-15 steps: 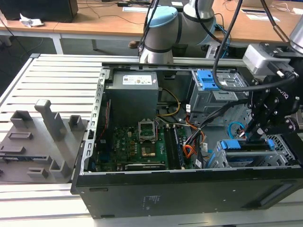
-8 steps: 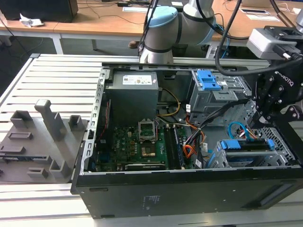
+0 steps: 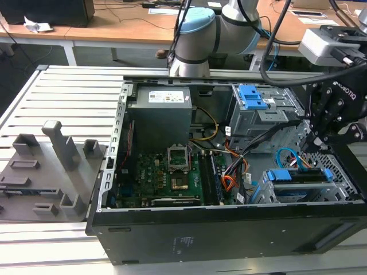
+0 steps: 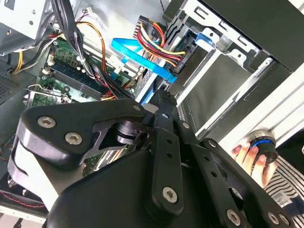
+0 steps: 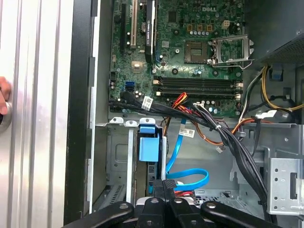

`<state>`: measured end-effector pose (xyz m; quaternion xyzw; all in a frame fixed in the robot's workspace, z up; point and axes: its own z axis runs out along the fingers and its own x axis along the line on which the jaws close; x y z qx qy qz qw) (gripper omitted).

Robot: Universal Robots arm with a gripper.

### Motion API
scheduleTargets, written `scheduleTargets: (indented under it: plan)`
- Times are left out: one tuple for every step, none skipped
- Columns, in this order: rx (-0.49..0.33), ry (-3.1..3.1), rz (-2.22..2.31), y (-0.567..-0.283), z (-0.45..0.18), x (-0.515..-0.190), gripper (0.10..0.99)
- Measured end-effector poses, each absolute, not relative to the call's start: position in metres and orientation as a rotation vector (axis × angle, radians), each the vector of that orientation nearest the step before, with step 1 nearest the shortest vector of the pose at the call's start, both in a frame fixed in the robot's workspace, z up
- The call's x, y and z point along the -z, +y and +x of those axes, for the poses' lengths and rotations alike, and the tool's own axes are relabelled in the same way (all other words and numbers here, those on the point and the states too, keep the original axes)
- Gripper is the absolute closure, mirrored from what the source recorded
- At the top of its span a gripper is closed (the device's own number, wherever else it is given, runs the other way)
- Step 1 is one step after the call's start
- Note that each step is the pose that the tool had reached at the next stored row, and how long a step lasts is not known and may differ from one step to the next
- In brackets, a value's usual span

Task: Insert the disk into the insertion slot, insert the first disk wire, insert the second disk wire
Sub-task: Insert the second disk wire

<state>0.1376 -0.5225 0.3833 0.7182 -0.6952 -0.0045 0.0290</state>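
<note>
Light-blue second disk wire (image 5: 187,176), bright blue disk (image 3: 298,175) carrier, green motherboard (image 3: 166,175).

The worktop (image 3: 63,91) is ribbed, bare metal with a dull silvery sheen, and the computer case (image 3: 229,229) on it is matt black painted sheet metal outside – plain grey steel within. The insertion slot (image 3: 338,183) is perforated grey sheet metal, holding the disk (image 3: 298,176) in its glossy bright blue plastic carrier, while the second disk wire (image 5: 190,178) is smooth light-blue plastic. The pincer (image 4: 164,102) has satin black links with bright metal screws – the motherboard (image 5: 190,52) is glossy green.
</note>
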Motion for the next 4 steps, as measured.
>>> scheduleTargets:
  plan:
    - [0.014,-2.145,2.216,-0.5225,0.1376,-0.3832,0.98]
    - [0.014,-2.145,2.216,-0.5225,0.1376,-0.3833,0.98]
    - [0.014,-2.145,2.216,-0.5225,0.1375,-0.3833,0.98]
    - [0.014,-2.145,2.216,-0.5225,0.1375,-0.3833,0.98]
